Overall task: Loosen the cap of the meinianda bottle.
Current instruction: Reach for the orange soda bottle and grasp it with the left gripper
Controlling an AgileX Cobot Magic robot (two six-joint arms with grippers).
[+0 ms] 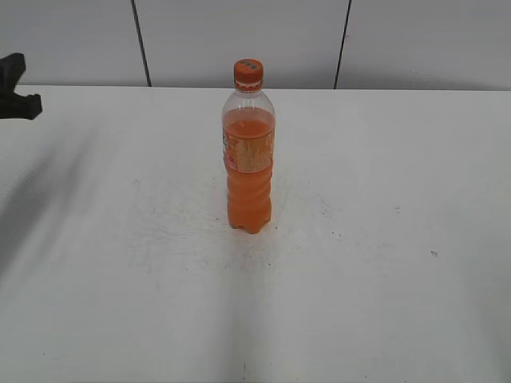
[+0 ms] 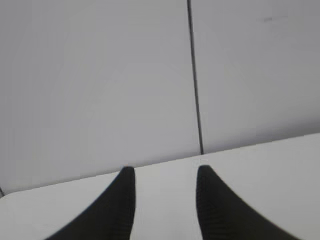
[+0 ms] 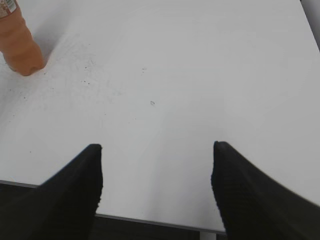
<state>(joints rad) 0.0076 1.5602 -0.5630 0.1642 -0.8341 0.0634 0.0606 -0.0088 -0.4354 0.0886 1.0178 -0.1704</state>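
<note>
The meinianda bottle [image 1: 249,163] stands upright in the middle of the white table [image 1: 383,239], holding orange liquid, with an orange-yellow label band. Its orange cap [image 1: 248,73] is on top. In the right wrist view only the bottle's ribbed lower body [image 3: 19,44] shows at the top left; the cap is out of that view. My left gripper [image 2: 164,172] is open and empty, facing the back wall; part of it [image 1: 20,100] shows at the exterior view's far left edge. My right gripper [image 3: 156,150] is open and empty over the table's near edge, well apart from the bottle.
A grey panelled wall [image 1: 239,40] with dark vertical seams runs behind the table's far edge. The table's near edge [image 3: 150,220] shows under my right gripper. Small dark specks lie on the table round the bottle.
</note>
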